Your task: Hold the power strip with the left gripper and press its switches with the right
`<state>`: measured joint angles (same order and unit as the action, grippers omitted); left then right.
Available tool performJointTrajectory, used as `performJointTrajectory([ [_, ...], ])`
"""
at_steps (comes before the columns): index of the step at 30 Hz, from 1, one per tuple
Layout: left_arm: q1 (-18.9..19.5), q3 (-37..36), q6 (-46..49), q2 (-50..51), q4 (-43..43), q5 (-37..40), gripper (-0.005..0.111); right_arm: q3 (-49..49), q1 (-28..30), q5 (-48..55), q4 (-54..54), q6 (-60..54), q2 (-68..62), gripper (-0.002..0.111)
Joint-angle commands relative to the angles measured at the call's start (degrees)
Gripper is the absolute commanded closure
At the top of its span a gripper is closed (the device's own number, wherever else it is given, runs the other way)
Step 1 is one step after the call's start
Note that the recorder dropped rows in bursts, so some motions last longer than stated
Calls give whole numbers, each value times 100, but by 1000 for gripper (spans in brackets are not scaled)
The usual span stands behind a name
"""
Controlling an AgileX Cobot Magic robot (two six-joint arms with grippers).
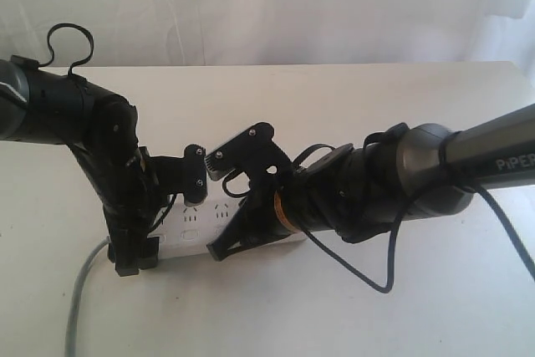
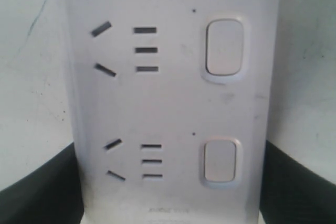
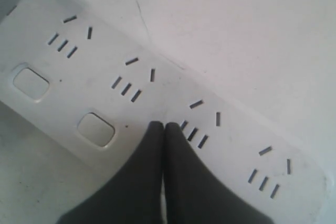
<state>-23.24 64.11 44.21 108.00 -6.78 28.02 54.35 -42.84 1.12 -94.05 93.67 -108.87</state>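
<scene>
Left gripper pinches the power strip across its width, one black finger against each long edge. Two switches show in its wrist view, each a white rounded button beside a group of dark slots.

On the strip's face, the right gripper has its two fingers pressed together into one blunt point. The tips come down in line with the switch row, just past two uncovered buttons, hiding the spot beneath. Whether they actually touch the plastic cannot be told.

Seen from the room, the strip lies flat on the white counter, a little toward 7 o'clock from its middle, running from 9 to 3 o'clock. The left arm holds the 9 o'clock end. A grey cord leaves that end and trails toward 7 o'clock. The right arm, a dark-grey tube lettered "PiPER", reaches in from 3 o'clock, with an orange ring at its wrist.
</scene>
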Motion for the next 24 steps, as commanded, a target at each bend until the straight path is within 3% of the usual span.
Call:
performJointTrajectory([
  [1, 23, -231, 58, 336, -104, -133, 107, -202, 2, 10, -24, 138, -256, 108],
  [19, 23, -231, 58, 336, -81, -135, 107, -576, 2, 12, -24, 268, -244, 108],
  [24, 23, -231, 58, 336, -81, -124, 107, -576, 2, 127, -42, 257, 750, 108],
])
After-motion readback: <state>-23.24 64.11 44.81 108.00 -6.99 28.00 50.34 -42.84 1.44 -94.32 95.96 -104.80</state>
